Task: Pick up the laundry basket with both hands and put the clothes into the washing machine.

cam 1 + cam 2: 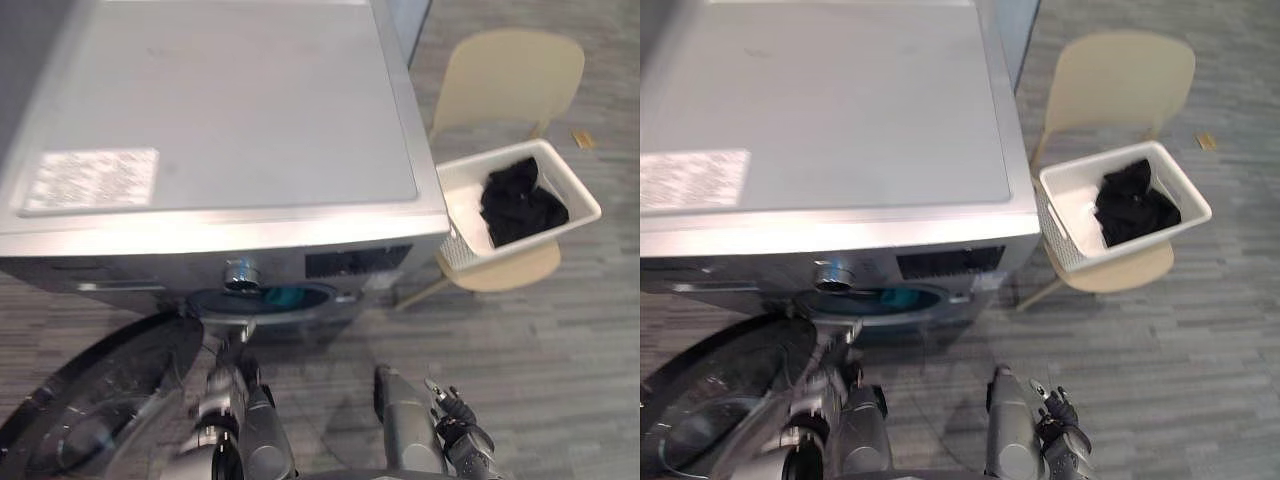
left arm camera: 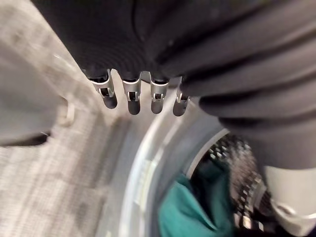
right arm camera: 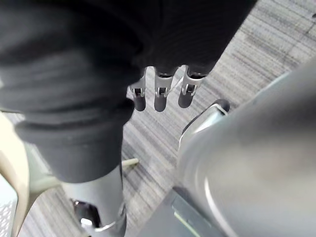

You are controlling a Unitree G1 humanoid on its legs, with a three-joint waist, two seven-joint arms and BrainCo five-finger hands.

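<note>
The white laundry basket (image 1: 458, 198) sits on a beige chair (image 1: 510, 75) to the right of the grey washing machine (image 1: 230, 110). Black clothes (image 1: 520, 205) lie bunched in the basket. The machine's round door (image 1: 90, 400) hangs open at the lower left. A teal cloth (image 1: 285, 297) shows inside the drum, and again past my left hand (image 2: 129, 98). That hand hangs before the drum opening, its fingers relaxed and holding nothing. My right hand (image 3: 160, 98) hangs low over the floor beside the machine, fingers straight and empty. Both hands are well away from the basket.
Grey plank floor (image 1: 520, 350) stretches between me and the chair. The chair's leg (image 3: 129, 162) shows near the machine's front corner. A small tan object (image 1: 582, 138) lies on the floor at the far right.
</note>
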